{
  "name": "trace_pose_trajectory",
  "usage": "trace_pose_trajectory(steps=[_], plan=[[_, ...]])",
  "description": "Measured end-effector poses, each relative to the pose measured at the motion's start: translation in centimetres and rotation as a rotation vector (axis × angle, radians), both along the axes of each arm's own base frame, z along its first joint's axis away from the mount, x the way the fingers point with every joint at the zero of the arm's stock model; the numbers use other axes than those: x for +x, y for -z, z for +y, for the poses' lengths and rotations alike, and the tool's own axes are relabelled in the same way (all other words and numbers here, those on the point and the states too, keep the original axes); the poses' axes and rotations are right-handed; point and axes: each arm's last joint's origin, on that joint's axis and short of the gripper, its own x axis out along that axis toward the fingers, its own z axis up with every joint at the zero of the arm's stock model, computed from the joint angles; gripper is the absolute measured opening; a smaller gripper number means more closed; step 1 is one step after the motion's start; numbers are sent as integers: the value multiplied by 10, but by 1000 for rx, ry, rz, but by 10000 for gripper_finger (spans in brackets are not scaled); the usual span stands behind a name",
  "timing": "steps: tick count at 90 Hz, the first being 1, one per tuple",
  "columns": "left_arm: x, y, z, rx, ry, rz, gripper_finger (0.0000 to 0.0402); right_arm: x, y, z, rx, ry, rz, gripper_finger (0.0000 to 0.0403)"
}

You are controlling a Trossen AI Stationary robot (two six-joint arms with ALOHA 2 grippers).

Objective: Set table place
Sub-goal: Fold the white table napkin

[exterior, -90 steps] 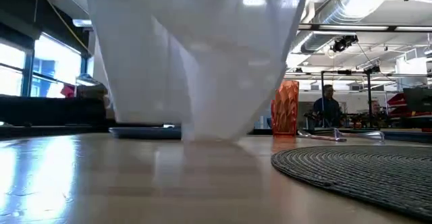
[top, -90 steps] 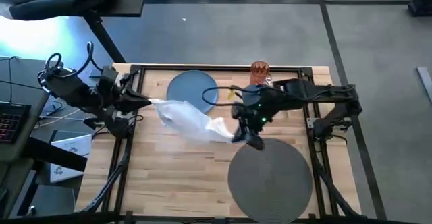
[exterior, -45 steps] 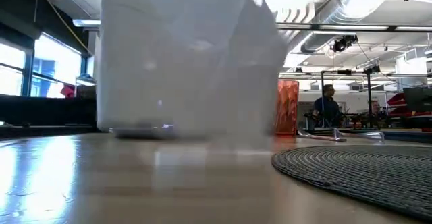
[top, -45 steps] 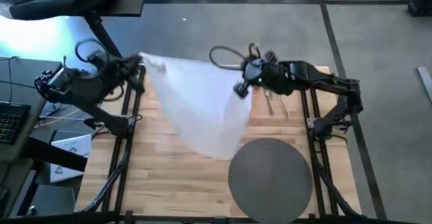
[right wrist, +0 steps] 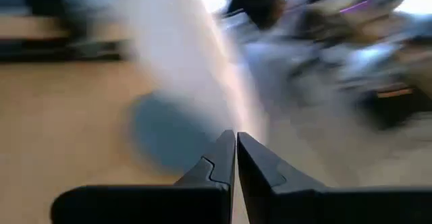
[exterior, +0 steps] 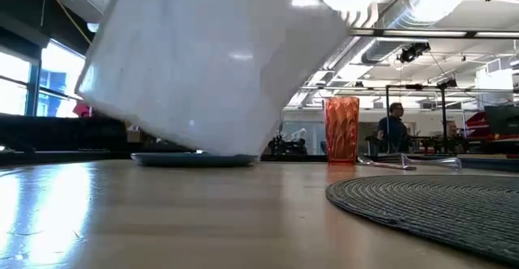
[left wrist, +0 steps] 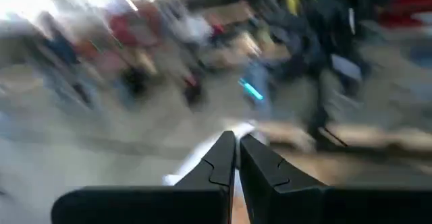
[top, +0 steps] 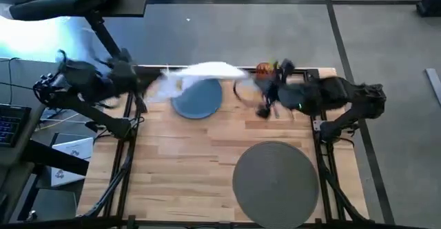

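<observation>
Near the front edge, the grey mat (top: 277,181) lies bare on the table (top: 186,167). Beyond it, the left gripper (top: 141,85) and right gripper (top: 264,112), each clenched on a corner, stretch the white napkin (top: 200,72) over the blue plate (top: 197,96); even tension matters. The orange tumbler (exterior: 341,130) crowds the far rail.

both wrist views are smeared by motion, so the room behind is unreadable. from above the napkin (top: 200,72) is a white streak, hiding the far rim of the blue plate (top: 196,99). in the low view it overlaps only the right part of the plate and runs off the top edge. the cutlery (exterior: 405,161) is too small to sort, possibly a fork. the mat (top: 275,181) is cut by the lower edge.
</observation>
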Motion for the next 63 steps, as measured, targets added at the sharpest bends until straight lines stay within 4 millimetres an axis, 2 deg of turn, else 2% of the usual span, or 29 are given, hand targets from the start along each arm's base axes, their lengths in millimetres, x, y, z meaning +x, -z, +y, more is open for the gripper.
trace_pose_trajectory(steps=[5,12,22,31,39,49,57,63], plan=[[9,22,-9,-128,74,131,0,3,12,17,166,-82,53,0],[21,57,-27,-270,154,339,0,12,35,39,314,-156,149,0],[32,101,-54,-332,191,534,0,29,82,68,378,-140,247,0],[39,129,-73,-336,196,625,0,37,120,79,428,-40,254,0],[44,141,-84,-374,173,650,0,42,147,76,480,29,244,0],[48,138,-94,-429,202,595,0,47,174,64,481,51,280,6],[46,136,-98,-453,222,576,0,52,197,46,515,52,313,30],[44,135,-100,-464,233,576,0,56,217,25,573,88,333,57]])
